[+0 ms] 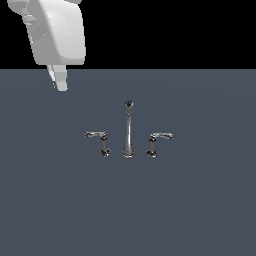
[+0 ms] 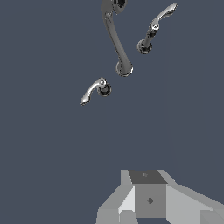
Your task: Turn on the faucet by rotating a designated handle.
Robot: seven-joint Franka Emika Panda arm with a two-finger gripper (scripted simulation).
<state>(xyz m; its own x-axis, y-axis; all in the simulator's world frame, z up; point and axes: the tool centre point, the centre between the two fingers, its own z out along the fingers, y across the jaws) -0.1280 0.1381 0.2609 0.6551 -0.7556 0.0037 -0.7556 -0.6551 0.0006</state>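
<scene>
The chrome faucet stands mid-floor in the exterior view, with a tall thin spout and two short levers. The handle is at the exterior view's left of the spout, its lever pointing left. Its twin points right. My gripper hangs high at the exterior view's upper left, far from the faucet and touching nothing. Its fingers look pressed together and hold nothing. In the wrist view the handle appears foreshortened, nearer than the spout and the twin, and the gripper is well short of it.
A flat dark grey floor carries the faucet. The white arm link fills the exterior view's upper left corner. Nothing else stands near the faucet.
</scene>
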